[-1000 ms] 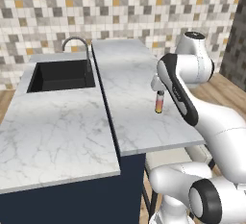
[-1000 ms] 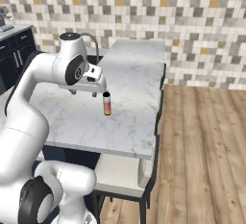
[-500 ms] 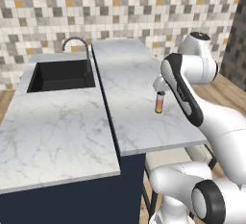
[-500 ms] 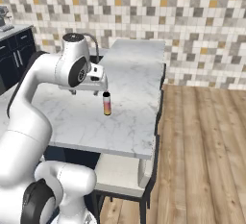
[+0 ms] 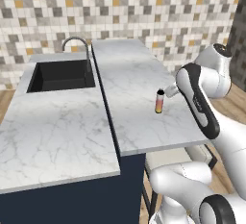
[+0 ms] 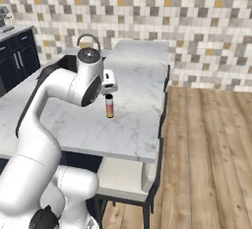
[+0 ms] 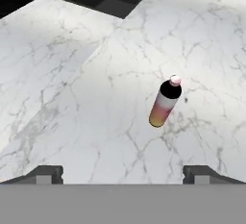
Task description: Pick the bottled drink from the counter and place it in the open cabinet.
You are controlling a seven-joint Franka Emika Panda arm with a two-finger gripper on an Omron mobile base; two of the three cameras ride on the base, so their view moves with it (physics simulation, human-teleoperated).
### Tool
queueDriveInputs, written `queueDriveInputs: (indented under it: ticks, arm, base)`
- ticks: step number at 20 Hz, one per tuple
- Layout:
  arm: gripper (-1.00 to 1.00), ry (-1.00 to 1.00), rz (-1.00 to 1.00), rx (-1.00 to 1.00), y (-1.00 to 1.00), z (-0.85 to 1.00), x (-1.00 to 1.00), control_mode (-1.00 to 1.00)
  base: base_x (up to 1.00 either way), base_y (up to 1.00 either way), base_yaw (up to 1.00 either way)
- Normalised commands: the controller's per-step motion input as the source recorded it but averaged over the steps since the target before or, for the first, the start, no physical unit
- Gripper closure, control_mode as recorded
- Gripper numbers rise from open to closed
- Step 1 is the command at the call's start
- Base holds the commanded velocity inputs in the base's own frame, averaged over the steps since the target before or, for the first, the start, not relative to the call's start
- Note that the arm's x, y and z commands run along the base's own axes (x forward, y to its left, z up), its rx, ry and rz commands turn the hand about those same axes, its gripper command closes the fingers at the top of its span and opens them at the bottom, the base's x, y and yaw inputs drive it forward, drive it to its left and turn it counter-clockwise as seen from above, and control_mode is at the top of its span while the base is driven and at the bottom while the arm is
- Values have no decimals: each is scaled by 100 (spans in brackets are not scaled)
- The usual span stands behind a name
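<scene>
Bottled drink (image 7: 165, 104) standing upright on marble tabletop (image 7: 96, 122).
Claw (image 7: 123, 174) hovering above it, released wide, grasping nothing.

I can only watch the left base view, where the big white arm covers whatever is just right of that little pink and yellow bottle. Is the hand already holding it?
Observer: No. In the hand view the hand is open, its two fingertips spread wide, and the bottled drink stands apart from them, untouched.
Operator: Is the bottle upright?
Observer: Yes. The right base view shows it standing upright on the counter, with the arm's end right beside its cap.
Operator: What lies past the counter's far side?
Observer: A tiled wall, seen in the right base view.
</scene>
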Motion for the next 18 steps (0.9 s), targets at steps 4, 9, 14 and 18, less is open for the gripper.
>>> queueDriveInputs:
  ticks: [4, 9, 14, 18]
  arm:
    - [-100, -26, 19, 6, -28, -2, 0, -100]
    - [-100, -19, 19, 6, -28, 0, 0, -100]
    - [-100, -12, 22, 5, -22, 0, 0, -100]
    - [-100, -10, 24, 1, -18, 0, 0, -100]
  base:
    - [0, 0, 0]
    - [0, 0, 0]
    - [0, 0, 0]
    - [0, 0, 0]
